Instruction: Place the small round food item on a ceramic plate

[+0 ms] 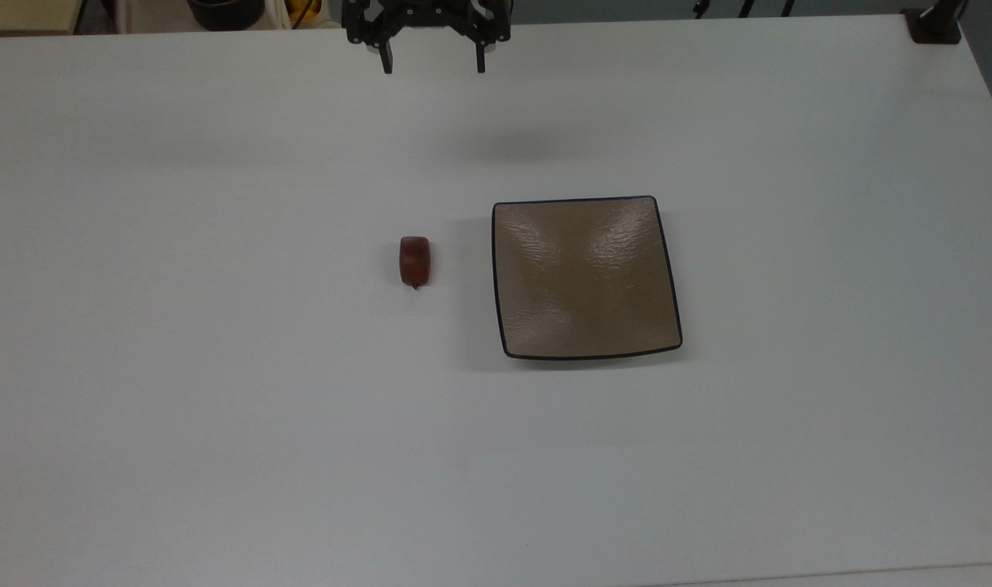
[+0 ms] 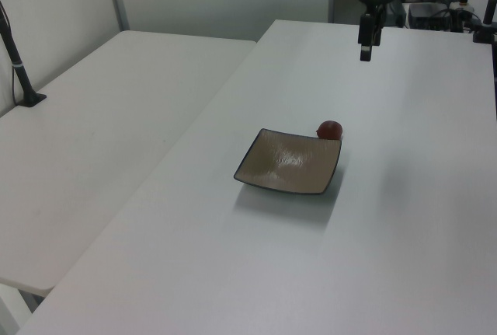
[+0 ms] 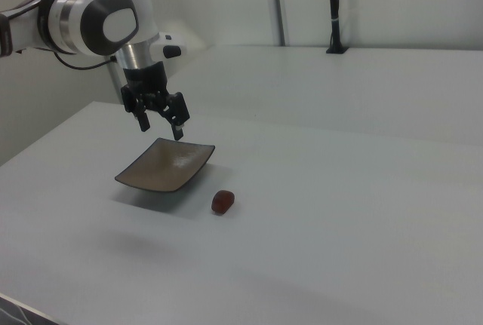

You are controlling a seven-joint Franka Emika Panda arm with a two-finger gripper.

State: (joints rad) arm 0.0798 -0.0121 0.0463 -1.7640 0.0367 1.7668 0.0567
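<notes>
The small round food item is a dark red-brown lump lying on the white table, a short way off the ceramic plate's left edge in the top view. It also shows beyond the plate's far corner in the left view and off the plate's near right side in the right view. The ceramic plate is square, tan-brown, dark-rimmed and bare. My gripper hangs open and holds nothing, well above the table at the top view's upper edge, apart from both things.
The white table stretches wide around the two things. A second white table adjoins it in the left view. A dark post base stands at the top view's upper right corner.
</notes>
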